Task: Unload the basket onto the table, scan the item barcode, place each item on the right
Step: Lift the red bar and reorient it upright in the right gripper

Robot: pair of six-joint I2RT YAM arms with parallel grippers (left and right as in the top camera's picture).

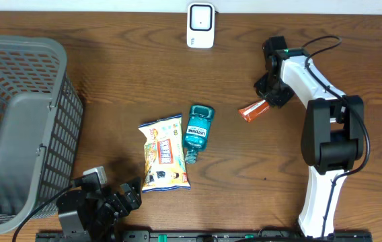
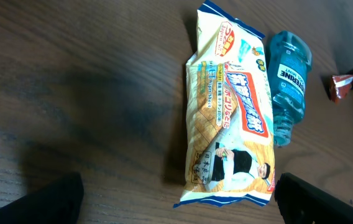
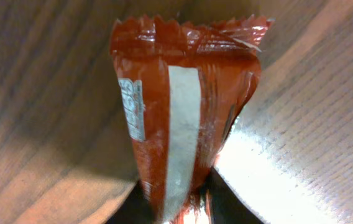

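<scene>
Starting well left of the mouthwash bottle [image 1: 196,131], a grey mesh basket [image 1: 64,128] stands on the counter [image 1: 110,74], and nothing shows inside it. Below and left of the bottle, the left end effector [image 1: 130,193] hangs released, its fingers spread wide and empty. A snack bag [image 1: 164,153] lies flat against the bottle's left side, seemingly touching it. The white scanner [image 1: 200,25] sits straight beyond the bottle, at the counter's far edge. Right of the bottle is the red packet [image 1: 252,110], the item to scan. The right end effector [image 1: 270,99] is clenched on one end of it. The packet looks light, thin and crinkly, and its glossy film buckles at the pinch, so it will likely flop and could slip. An end grip seems sound, since it leaves the printed panel free to face the scanner. I cannot make out the barcode itself.
</scene>
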